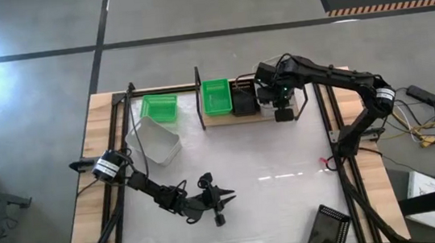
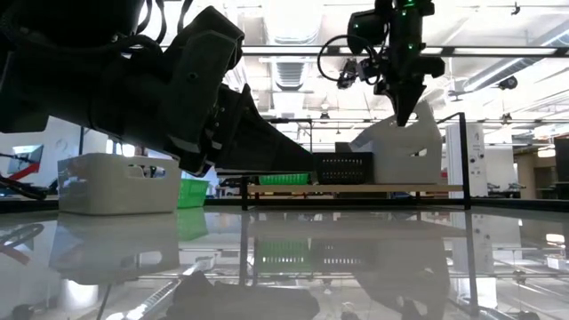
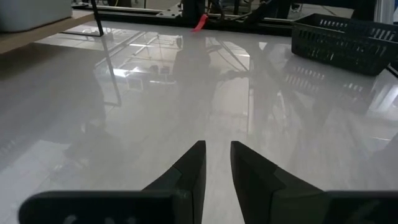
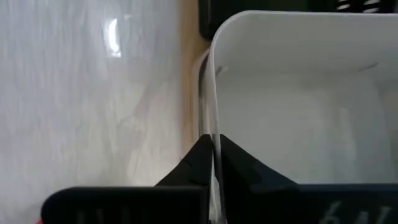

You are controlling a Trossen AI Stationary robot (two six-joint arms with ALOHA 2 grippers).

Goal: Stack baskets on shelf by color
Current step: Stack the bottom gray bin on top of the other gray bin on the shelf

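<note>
Up at the far side of the bench [image 1: 286, 159], your right hand [image 4: 214, 146] was pinching the thin wall of a white basket [image 4: 298, 93], its two fingers pressed onto the rim from either side. That basket sat tilted at the right end of the shelf [image 2: 356, 188], just beside a black mesh basket [image 2: 345, 167], with a green basket [image 1: 216, 96] next to that one. You had the shelf's black posts standing close around the held basket, and the black basket touching or nearly touching it; I could not tell which.

Your left hand [image 3: 216, 168] hovered low over the near middle of the bench, its fingers a narrow slit apart and gripping nothing.

Off the shelf, a second green basket [image 1: 159, 107] lay at the far left, with another white basket [image 1: 155, 140] just beside it, nearer you. A second black basket [image 1: 328, 228] rested at the near right corner, well apart from everything else. A small red scrap [image 1: 324, 161] lay near the right arm's base.

Counted in the overhead view: two green, two black, three white.
</note>
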